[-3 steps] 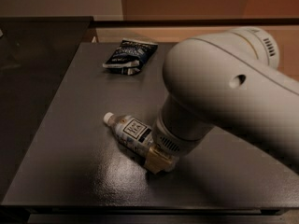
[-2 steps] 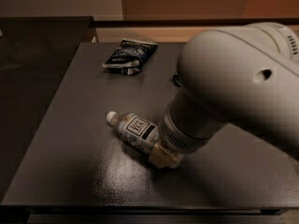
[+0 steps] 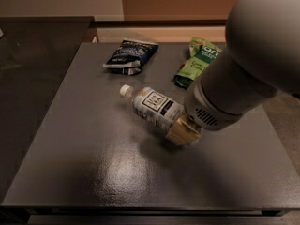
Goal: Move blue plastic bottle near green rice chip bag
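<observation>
The blue plastic bottle [image 3: 151, 105] is a small clear bottle with a white cap and a pale label. It lies tilted near the middle of the dark table [image 3: 89, 168], cap pointing to the back left. My gripper [image 3: 181, 129] is shut on its base end and holds it just above the table, with a shadow beneath it. The green rice chip bag [image 3: 198, 62] lies at the back right, partly hidden behind my arm, a short way beyond the bottle.
A dark navy-black snack bag [image 3: 131, 56] lies at the back of the table, left of the green bag. My large white arm [image 3: 253, 55] covers the right side. A darker counter [image 3: 33, 60] adjoins on the left.
The gripper has carried the bottle toward the back right. The arm has swung right, and the green bag now shows.
</observation>
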Motion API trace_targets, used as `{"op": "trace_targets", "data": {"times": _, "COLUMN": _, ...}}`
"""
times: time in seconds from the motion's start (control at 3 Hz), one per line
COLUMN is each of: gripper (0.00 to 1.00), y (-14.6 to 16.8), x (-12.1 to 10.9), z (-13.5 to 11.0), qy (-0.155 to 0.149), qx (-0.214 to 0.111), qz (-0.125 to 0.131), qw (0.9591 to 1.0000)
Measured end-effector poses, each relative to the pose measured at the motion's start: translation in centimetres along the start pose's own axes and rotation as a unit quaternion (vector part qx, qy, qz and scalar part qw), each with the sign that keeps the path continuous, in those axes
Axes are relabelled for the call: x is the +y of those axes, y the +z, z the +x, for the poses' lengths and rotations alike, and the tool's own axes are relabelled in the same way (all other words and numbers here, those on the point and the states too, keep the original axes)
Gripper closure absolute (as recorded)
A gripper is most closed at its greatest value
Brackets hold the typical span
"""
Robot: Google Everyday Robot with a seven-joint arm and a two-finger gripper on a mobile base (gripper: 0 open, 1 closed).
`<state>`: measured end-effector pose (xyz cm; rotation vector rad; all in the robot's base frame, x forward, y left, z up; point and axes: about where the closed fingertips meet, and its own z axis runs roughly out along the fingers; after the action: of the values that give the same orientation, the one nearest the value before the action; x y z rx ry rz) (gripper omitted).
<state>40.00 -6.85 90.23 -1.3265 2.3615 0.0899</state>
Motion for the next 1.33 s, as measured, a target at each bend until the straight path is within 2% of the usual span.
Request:
{"op": "trace_targets", "data": {"times": 0.33, "gripper": 1.0, "y": -1.5, "x": -3.6, "z": -0.5, "qy": -0.02, "qx": 0.0, "qz": 0.021, "qw": 0.9996}}
{"op": "trace_targets", "data": {"times": 0.67, "gripper": 1.0, "y": -1.7, "x": -7.3, "z": -0.6, "qy": -0.047, "qx": 0.001, "qz": 0.031, "qw": 0.9984}}
{"op": "trace_targets", "data": {"times": 1.33, "gripper": 1.0, "y": 1.3, "x": -11.8, "z": 1.0, "qy": -0.067, "qx": 0.015, "qz": 0.016, "qw": 0.9975}}
